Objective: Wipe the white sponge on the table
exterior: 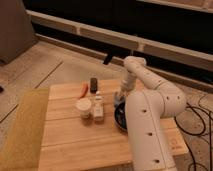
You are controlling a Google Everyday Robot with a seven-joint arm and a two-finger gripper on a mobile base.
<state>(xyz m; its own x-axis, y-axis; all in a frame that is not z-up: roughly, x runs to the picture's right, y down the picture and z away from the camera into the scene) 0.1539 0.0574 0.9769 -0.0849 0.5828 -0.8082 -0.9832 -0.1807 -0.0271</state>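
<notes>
A speckled floor and a dark wall with pale ledges lie behind the table (75,145), whose tan planks have an olive mat (22,125) at their 9 o'clock edge. The gripper (120,93) hangs low at the black bowl's (120,121) 12 o'clock rim. The white sponge (118,99) shows just beneath it, toward 6 o'clock and seemingly touching. Its long axis is unreadable, and I cannot tell whether the gripper clasps it. Bare planks for wiping lie toward 7 o'clock, past the white cup (84,106).

Speckled grey floor (60,62) seen around wooden surface (70,137). Dark wall with pale horizontal ledges (165,47) seen behind surface. Black cables (200,120) laid on floor right of surface. Gripper (107,59) held low above surface.
</notes>
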